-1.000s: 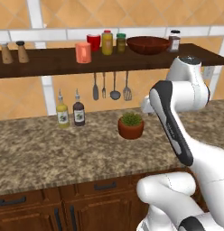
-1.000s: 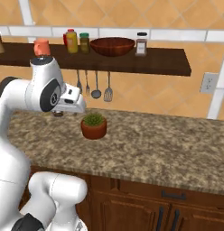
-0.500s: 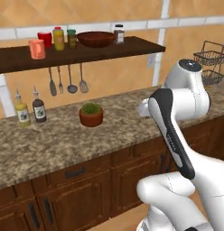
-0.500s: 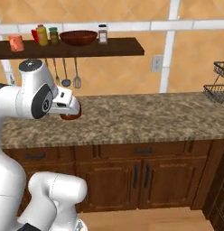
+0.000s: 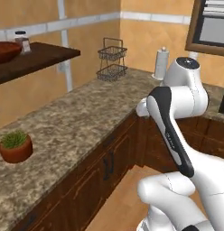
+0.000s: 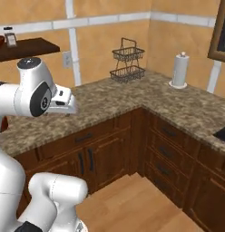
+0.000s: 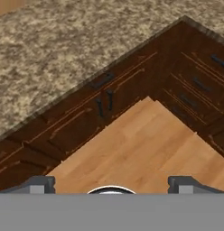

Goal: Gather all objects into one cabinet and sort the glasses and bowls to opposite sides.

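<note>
The long dark-brown shelf (image 5: 46,54) shows just its right end at the left edge of the left base view, and again in the right base view (image 6: 28,47). On it rests the wide reddish-brown bowl (image 5: 5,50), cut off by the frame edge. The tumblers are out of view. My gripper (image 7: 111,185) is open, its dark fingertips (image 7: 39,182) far apart with nothing between them. It hangs over the counter's front edge, looking down at base cabinet doors and the wooden floor.
A shaker (image 5: 23,40) stands by the bowl on the shelf. The granite counter (image 5: 86,117) bends into a corner carrying a two-tier wire basket (image 5: 112,61) and a paper towel roll (image 5: 161,63). A terracotta plant pot (image 5: 15,146) sits at the left.
The whole picture has swung: the base has turned to the right, so the shelf has slid to the left edge and the counter corner has come into view. The arm keeps its folded pose.
</note>
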